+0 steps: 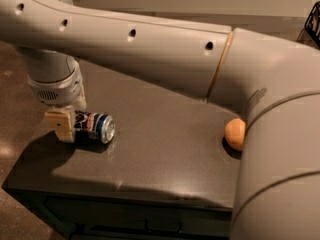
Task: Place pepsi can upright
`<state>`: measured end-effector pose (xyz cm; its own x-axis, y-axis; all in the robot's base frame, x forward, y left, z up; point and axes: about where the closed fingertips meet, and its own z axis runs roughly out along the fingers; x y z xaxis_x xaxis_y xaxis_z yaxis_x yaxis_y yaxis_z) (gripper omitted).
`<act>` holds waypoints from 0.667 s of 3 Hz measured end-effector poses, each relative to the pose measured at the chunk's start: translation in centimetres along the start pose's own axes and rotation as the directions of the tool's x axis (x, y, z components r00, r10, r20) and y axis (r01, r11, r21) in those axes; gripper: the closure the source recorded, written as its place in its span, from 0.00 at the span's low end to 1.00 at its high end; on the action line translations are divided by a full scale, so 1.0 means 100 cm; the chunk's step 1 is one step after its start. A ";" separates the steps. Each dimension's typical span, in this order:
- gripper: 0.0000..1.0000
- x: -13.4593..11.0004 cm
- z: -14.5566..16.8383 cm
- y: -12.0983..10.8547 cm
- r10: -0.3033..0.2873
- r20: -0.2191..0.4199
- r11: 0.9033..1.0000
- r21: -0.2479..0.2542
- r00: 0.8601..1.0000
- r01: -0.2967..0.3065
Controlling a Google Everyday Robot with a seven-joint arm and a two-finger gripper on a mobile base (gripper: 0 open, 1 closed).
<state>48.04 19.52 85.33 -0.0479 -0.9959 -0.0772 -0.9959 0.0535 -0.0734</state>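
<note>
The pepsi can [96, 127] lies on its side near the left end of the dark table [165, 149], its silver end facing right. It is dark blue with a red-white band. My gripper [62, 124] hangs from the wrist straight down at the can's left end and hides that end. I cannot tell whether it touches or holds the can.
An orange [234, 133] sits at the right of the table, partly hidden behind my arm [150, 44], which spans the whole view. The table's front edge [125, 186] and left edge are close to the can. A dark object [312, 19] stands at the top right.
</note>
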 end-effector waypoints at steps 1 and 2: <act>0.62 0.004 -0.001 -0.003 -0.002 0.000 1.000 -0.001 1.000 0.002; 0.85 0.005 -0.015 -0.006 -0.025 0.094 0.999 -0.039 0.995 0.029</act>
<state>48.47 18.85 86.86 -0.0157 -0.9855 -0.1688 -0.9991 0.0221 -0.0363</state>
